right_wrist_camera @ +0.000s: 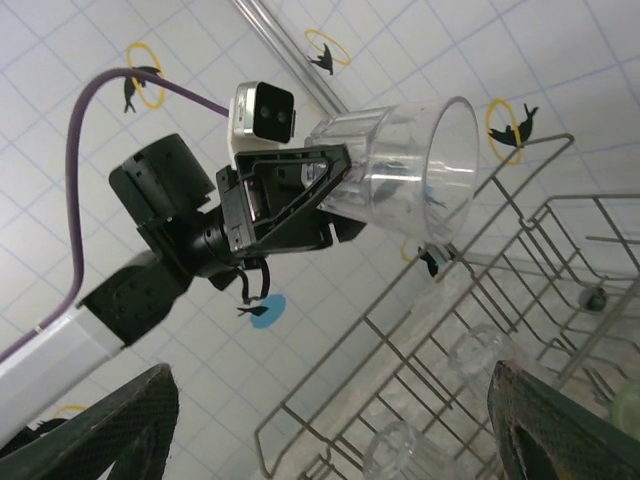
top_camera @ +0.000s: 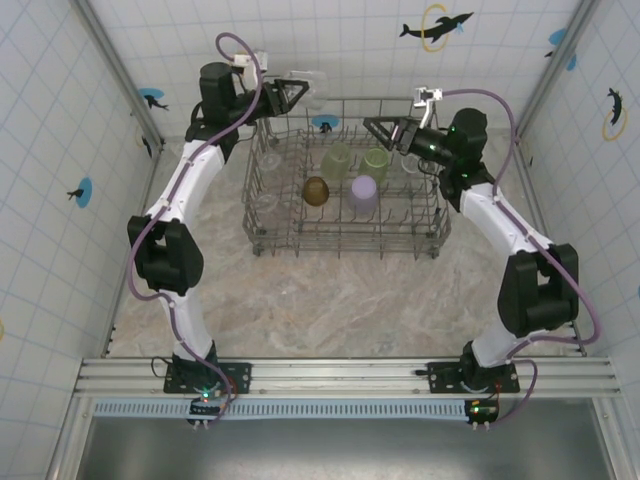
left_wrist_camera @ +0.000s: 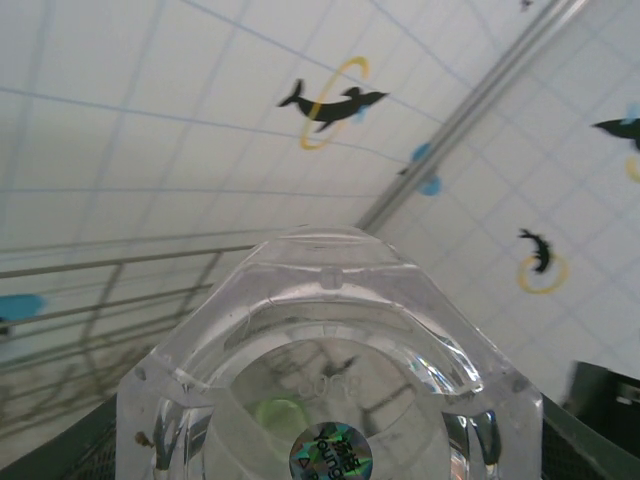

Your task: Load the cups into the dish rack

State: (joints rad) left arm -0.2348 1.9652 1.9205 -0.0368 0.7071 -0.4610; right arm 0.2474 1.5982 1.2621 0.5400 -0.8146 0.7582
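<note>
- Top external: left gripper (top_camera: 297, 92) pinches a clear cup (top_camera: 316, 85) by its base, upper middle of frame, above the far-left corner of the dish rack (top_camera: 345, 238).
- Right wrist view: the cup lies on its side with its mouth toward frame right. The left arm's fingers (right_wrist_camera: 290, 190) are clamped across the base, and the cup sits above the rack's top wire without touching it.
- Left wrist view: cup base with a round sticker (left_wrist_camera: 330, 452) at lower centre. The grip looks centred.
- Right gripper (top_camera: 378, 127) hovers over the rack's upper-right part, jaws spread, nothing between them.
- In the rack, mid frame: pale green cups (top_camera: 335, 158), amber cup (top_camera: 316, 190), lilac cup (top_camera: 362, 192), and other clear cups (top_camera: 268, 160) down the left rows.
- Step in hand, by my read: seat the held cup in a free slot at the rack's upper left.
- To do it well: roll the wrist until the mouth faces down and aim between tines, not onto one. Descend slowly and release only once the rim rests on wire.
- Risk: the plastic looks slick and light, so it could tip onto the neighbouring clear cups. Keep the right arm out of the path.
</note>
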